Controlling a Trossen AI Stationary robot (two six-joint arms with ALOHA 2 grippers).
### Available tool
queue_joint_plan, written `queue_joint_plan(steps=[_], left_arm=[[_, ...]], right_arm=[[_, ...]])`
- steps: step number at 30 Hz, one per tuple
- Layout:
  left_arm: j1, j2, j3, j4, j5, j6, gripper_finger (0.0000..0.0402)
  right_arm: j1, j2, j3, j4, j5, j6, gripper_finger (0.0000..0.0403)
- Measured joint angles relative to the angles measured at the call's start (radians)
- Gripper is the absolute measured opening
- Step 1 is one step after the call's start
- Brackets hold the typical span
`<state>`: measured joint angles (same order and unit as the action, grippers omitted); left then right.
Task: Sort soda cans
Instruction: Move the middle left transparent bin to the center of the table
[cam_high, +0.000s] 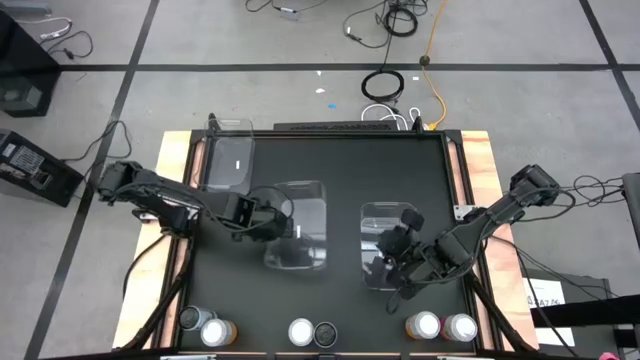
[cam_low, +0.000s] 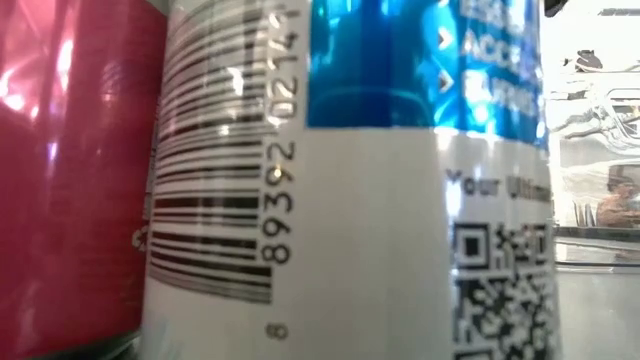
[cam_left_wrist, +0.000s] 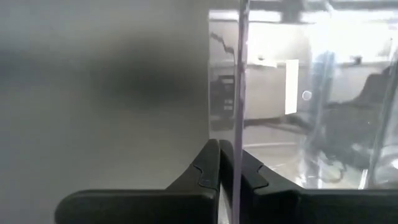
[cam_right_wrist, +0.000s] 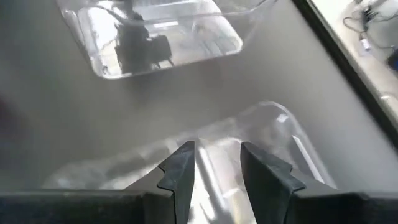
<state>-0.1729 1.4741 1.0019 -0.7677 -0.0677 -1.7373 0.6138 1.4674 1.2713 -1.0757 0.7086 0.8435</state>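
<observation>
Several soda cans stand along the table's near edge: a dark one (cam_high: 190, 318) and an orange one (cam_high: 216, 331) at left, two (cam_high: 300, 332) (cam_high: 325, 333) in the middle, two (cam_high: 425, 325) (cam_high: 460, 327) at right. In the low view a red can (cam_low: 70, 170) and a white-and-blue can (cam_low: 350, 200) fill the picture. My left gripper (cam_high: 283, 224) is shut on the middle clear bin (cam_high: 305, 235). My right gripper (cam_high: 386, 262) hangs over the right clear bin (cam_high: 392, 215), its fingers narrowly apart with nothing between them. My left gripper pinches the middle bin's thin clear left wall (cam_left_wrist: 239, 124) between its two fingers, coming from above and slanting down. The wall's edge runs upright between the fingertips. Whether the bin is off the table cannot be told. My right gripper is empty above the right bin, slanting down from the table's right side. The bin (cam_right_wrist: 267, 143) stretches out below and beyond the fingers. The clear plastic hides how it rests.
A third clear bin (cam_high: 228, 160) sits at the table's far left corner. Raised wooden rails (cam_high: 470, 180) run along the table's sides. Cables lie on the floor beyond the far edge. Bare black table lies between the bins and the row of cans.
</observation>
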Motion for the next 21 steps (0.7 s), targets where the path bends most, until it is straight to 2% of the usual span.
queue_joint_plan(steps=[4,8,13,17,21], left_arm=[[-0.006,0.114,0.116,-0.012,-0.011,-0.037,0.0013],[0.006,0.247,0.247,-0.024,-0.012,-0.045,0.0013],[0.009,0.383,0.366,-0.082,0.021,-0.043,0.0013],[0.007,0.424,0.396,-0.081,0.031,-0.062,0.0013],[0.008,0.436,0.397,-0.086,0.031,-0.059,0.0013]], right_arm=[[0.022,-0.138,-0.087,-0.018,0.000,-0.025,0.0123],[0.048,-0.332,-0.231,0.051,-0.003,-0.024,0.0123],[0.068,-0.539,-0.365,0.142,-0.085,-0.021,0.0123],[0.069,-0.628,-0.401,0.156,-0.128,-0.026,0.0123],[0.069,-0.657,-0.402,0.157,-0.134,-0.062,0.0123]])
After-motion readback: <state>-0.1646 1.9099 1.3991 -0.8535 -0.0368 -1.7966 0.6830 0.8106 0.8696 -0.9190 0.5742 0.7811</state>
